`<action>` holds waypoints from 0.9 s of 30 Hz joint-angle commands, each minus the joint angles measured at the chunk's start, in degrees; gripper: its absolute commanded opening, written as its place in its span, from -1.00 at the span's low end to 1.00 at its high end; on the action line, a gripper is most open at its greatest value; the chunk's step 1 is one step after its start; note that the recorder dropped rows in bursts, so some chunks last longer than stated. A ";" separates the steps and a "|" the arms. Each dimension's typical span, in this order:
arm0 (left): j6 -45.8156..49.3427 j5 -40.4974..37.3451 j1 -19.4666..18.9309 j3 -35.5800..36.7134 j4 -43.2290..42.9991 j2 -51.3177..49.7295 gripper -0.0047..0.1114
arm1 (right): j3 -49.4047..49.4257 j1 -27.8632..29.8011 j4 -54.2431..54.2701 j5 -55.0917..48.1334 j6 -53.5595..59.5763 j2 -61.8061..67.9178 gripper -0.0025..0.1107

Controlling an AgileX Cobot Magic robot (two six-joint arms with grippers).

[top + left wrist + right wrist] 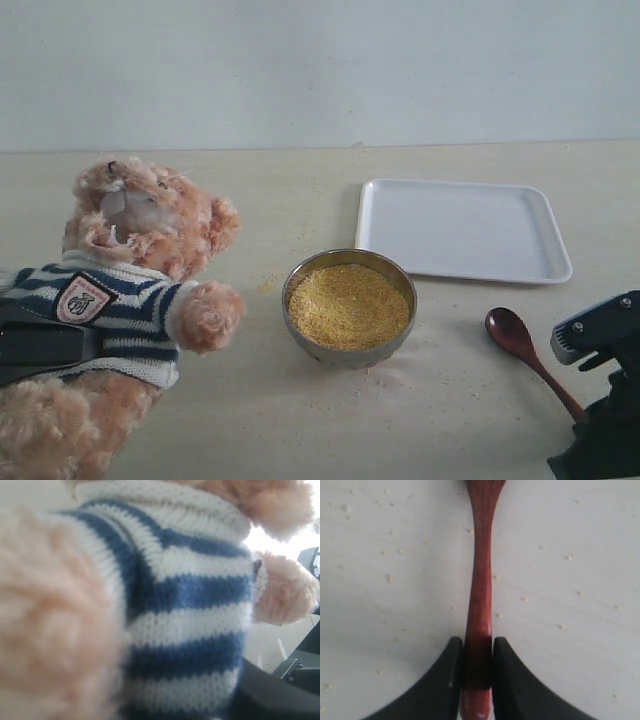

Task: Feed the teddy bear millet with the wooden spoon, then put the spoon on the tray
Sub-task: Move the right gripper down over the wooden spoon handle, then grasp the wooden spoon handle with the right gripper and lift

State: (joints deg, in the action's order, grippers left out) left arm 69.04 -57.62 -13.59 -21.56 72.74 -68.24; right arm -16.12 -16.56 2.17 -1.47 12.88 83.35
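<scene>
The teddy bear leans at the left, head tipped back, its striped shirt filling the left wrist view. My left gripper presses against the bear's torso from the left; a black finger shows across the front of the shirt. The steel bowl heaped with millet stands mid-table. The wooden spoon lies flat on the table right of the bowl. My right gripper is shut on the spoon's handle near its end. The white tray sits empty behind the bowl, to the right.
Stray millet grains lie scattered around the bowl and under the spoon. The right arm's black body fills the lower right corner. A pale wall rises behind the table's far edge.
</scene>
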 commanded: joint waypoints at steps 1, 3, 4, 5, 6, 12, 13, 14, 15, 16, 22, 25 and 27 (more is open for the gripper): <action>0.41 -0.71 -0.07 0.17 1.35 -0.04 -0.83 | -3.45 0.03 -0.65 -8.16 -0.17 -2.22 -0.79; 0.41 -0.71 -0.07 0.17 1.35 -0.04 -0.83 | -3.51 0.03 -0.53 -8.43 -0.17 -3.68 -0.79; 0.41 -0.71 -0.07 0.17 1.35 -0.04 -0.83 | -3.51 0.03 -0.53 -8.85 -0.05 -4.38 -0.79; 0.41 -0.71 -0.07 0.17 1.35 -0.04 -0.83 | -3.51 0.03 -0.53 -9.15 0.20 -5.39 -0.79; 0.41 -0.71 -0.07 0.17 1.35 -0.04 -0.83 | -3.51 0.03 -0.53 -9.65 0.60 -6.53 -0.79; 0.41 -0.81 -0.07 0.17 1.35 -0.04 -0.83 | -5.96 -0.11 -0.81 -17.01 1.24 -14.31 -0.80; 0.41 -0.81 -0.07 0.17 1.35 -0.04 -0.83 | -7.11 -0.36 -0.81 -19.40 1.36 -15.32 -0.80; 0.41 -0.81 -0.07 0.17 1.35 -0.04 -0.83 | -8.65 -1.05 -1.21 -22.13 1.36 -16.51 -0.80; 0.41 -0.81 -0.07 0.17 1.35 -0.04 -0.83 | -10.46 -2.09 -1.67 -25.12 1.62 -17.53 -0.80; 0.41 -0.81 -0.07 0.17 1.35 -0.04 -0.83 | -11.99 -3.06 -2.17 -27.58 1.62 -18.21 -0.80; 0.41 -0.81 -0.07 0.17 1.35 -0.04 -0.83 | -23.87 -13.83 -10.06 -44.47 -0.36 -18.64 -0.80; 0.41 -0.71 -0.07 0.17 1.35 -0.04 -0.83 | -27.86 -19.77 -18.21 -46.99 -4.81 -18.64 -0.91; 0.41 -0.71 -0.07 0.17 1.35 -0.04 -0.83 | -30.08 -23.14 -22.42 -49.68 -7.20 -17.65 -0.96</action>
State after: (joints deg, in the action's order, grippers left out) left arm 69.04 -57.62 -13.59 -21.56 72.74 -68.24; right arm -43.21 -36.06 -14.31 -47.50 8.83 65.20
